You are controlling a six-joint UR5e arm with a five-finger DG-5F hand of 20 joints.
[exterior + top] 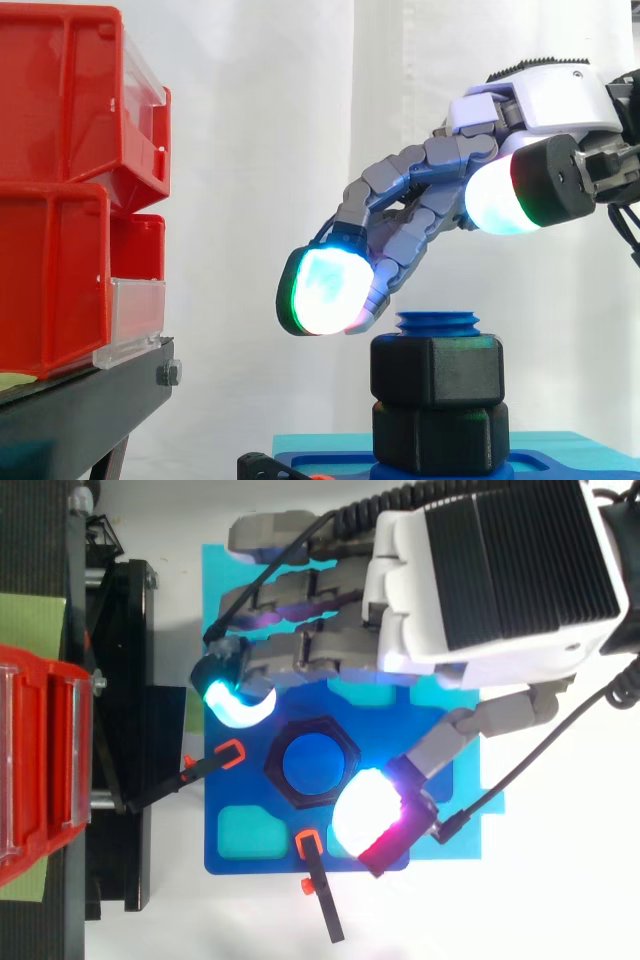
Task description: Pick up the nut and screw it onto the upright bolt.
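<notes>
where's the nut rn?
Side view, right of centre: the nut sits on the blue bolt near its top, above a second black hex block, with the hand just above.

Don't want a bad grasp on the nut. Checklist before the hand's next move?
1. Nut on bolt: ok, blue thread shows above it.
2. Bolt upright: ok.
3. Hand empty: ok, fingers relaxed, open.
4. Hand straddles nut: ok, top view shows fingers on one side and thumb on the other.
5. Pads on nut flats: not ok, in the side view they sit above nut level.
6. Nut tight against lower hex: cannot tell.
</notes>
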